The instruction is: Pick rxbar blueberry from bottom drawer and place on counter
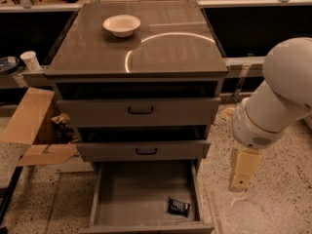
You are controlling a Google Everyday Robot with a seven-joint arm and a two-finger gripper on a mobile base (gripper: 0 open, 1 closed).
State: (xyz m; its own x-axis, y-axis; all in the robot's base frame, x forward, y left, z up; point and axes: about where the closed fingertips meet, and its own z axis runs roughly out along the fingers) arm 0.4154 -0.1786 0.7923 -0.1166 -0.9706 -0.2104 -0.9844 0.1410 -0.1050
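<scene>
The rxbar blueberry (178,207), a small dark bar with white lettering, lies flat on the floor of the open bottom drawer (131,194), near its front right corner. The counter (165,52) is the glossy grey-brown cabinet top with an arc of reflected light. My gripper (243,175) hangs down from the big white arm at the right, outside the drawer and to the right of its side wall. It is above floor level and holds nothing that I can see.
A white bowl (122,25) sits at the back of the counter. Two drawer fronts with black handles (140,110) are above the open drawer. An open cardboard box (29,126) stands on the left. A paper cup (30,60) is on the left ledge.
</scene>
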